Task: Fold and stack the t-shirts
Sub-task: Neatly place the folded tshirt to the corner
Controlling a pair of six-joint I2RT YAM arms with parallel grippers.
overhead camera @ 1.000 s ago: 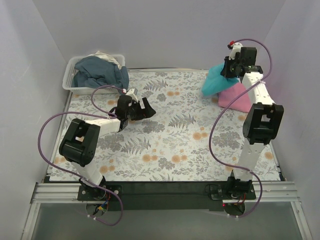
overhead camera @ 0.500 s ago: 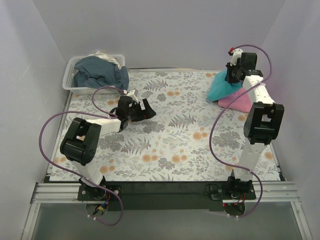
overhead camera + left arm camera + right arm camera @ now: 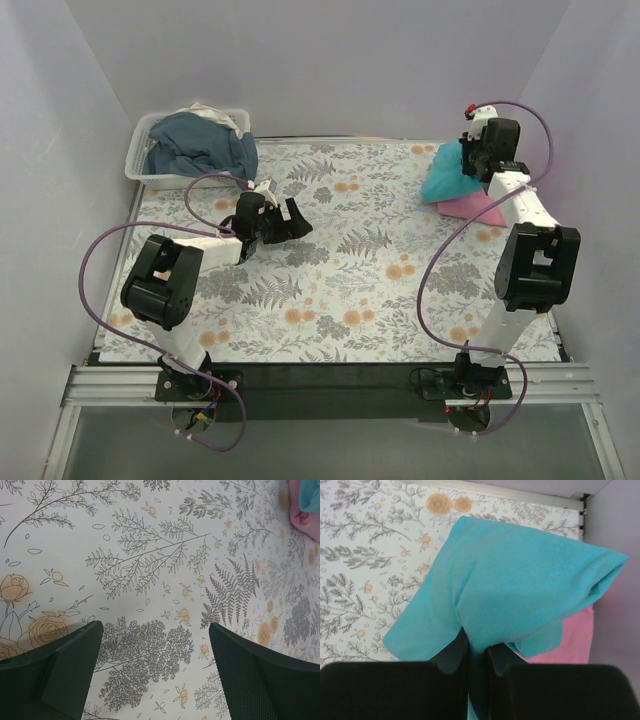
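Swung rightward, bunched turquoise cotton t-shirt (image 3: 520, 580) sits pinched in closed right fingers (image 3: 452, 655), folded pink cotton t-shirt (image 3: 575, 640) just beyond them.
Off-centre release risks a crooked stack; left fingers (image 3: 55, 675) gape empty.

Left arm (image 3: 205, 246), right arm (image 3: 520, 196): white links, black joint housings, looping purple cables (image 3: 84, 275). Left gripper (image 3: 154, 627): fingers (image 3: 260, 680) black, mesh-textured.

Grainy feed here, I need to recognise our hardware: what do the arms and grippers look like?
The left arm and right arm have white links, boxy black joints, looping purple cables. The left gripper and right gripper have broad black fingers.
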